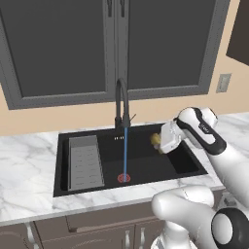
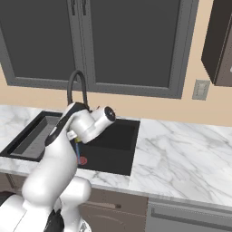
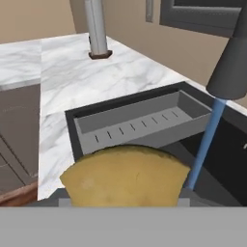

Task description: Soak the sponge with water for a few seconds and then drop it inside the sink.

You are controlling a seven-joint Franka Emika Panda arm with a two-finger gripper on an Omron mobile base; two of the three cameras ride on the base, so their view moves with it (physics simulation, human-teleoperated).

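Note:
The sink (image 1: pixel 187 163) is a black basin set in a marble counter, with a red-ringed drain (image 1: pixel 124 178) and a grey ribbed rack (image 1: pixel 85 163) at its left end. From the black arched faucet (image 1: pixel 121 102) the water (image 1: pixel 125 151) runs as a thin blue stream down to the drain. My gripper (image 1: pixel 158 144) hangs over the basin's right half, shut on the yellow-brown sponge (image 1: pixel 155 139). The sponge is right of the stream and apart from it. In the hand view the sponge (image 3: pixel 125 176) covers the fingertips, with the water (image 3: pixel 205 144) close beside it and the rack (image 3: pixel 144 120) beyond.
Marble counter (image 2: pixel 181 149) stretches wide to the right of the sink. Dark window panels (image 1: pixel 63 44) stand behind the faucet, a wall outlet (image 1: pixel 223 82) is at the right, and a dark upper cabinet (image 2: pixel 217 41) hangs further right.

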